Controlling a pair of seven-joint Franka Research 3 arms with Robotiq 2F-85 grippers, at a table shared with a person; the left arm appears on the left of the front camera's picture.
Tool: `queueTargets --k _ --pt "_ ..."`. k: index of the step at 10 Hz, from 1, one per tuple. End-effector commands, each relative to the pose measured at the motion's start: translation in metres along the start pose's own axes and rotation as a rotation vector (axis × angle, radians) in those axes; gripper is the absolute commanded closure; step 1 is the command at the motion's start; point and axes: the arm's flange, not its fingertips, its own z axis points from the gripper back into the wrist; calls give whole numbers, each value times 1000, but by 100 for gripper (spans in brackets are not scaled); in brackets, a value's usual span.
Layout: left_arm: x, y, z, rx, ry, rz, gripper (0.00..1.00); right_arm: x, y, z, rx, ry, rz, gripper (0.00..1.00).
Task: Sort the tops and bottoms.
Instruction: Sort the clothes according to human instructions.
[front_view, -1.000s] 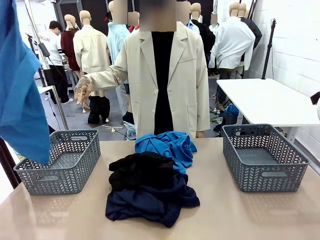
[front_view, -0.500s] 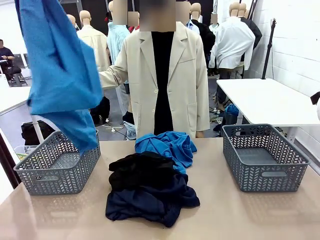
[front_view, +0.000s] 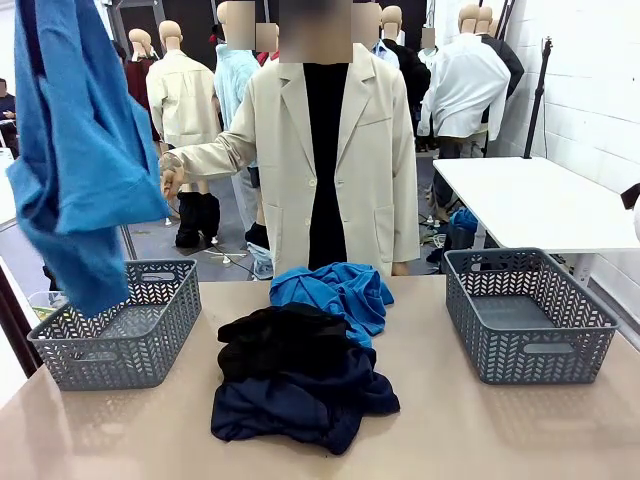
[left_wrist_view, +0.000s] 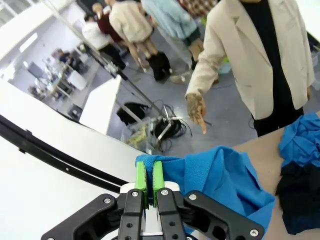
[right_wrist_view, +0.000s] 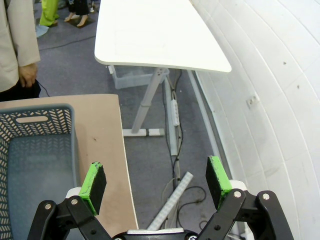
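A bright blue garment hangs high at the left, its lower end dangling above the left grey basket. My left gripper is shut on this blue garment at its top edge. On the table's middle lie a second bright blue garment, a black one in front of it, and a dark navy one nearest me. My right gripper is open and holds nothing, beside the right basket and out over the table's right edge.
A person in a beige coat stands at the far side, one hand raised toward the left with a finger pointing down. The right grey basket stands on the table's right. A white table is behind on the right.
The held blue garment has swung from the far left to the right and back, and now hangs over the left basket. The garments on the table have not moved.
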Motion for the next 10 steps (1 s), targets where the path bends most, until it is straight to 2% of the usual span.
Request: queueTargets --k 1,2,4,5,8,10 --pt "-26 28 -52 -59 123 61 100 1 2 0 -1 4 12 0" --pt "-47 31 -79 -66 201 89 100 1 2 0 -1 4 12 0" --pt "-96 17 -135 -225 326 151 100 1 2 0 -1 4 12 0" --pt "-121 -5 -158 -277 388 175 100 1 2 0 -1 4 12 0" --pt "-163 -78 -197 -435 482 179 100 1 2 0 -1 4 12 0" --pt "-188 -110 -209 -465 514 196 100 1 2 0 -1 4 12 0"
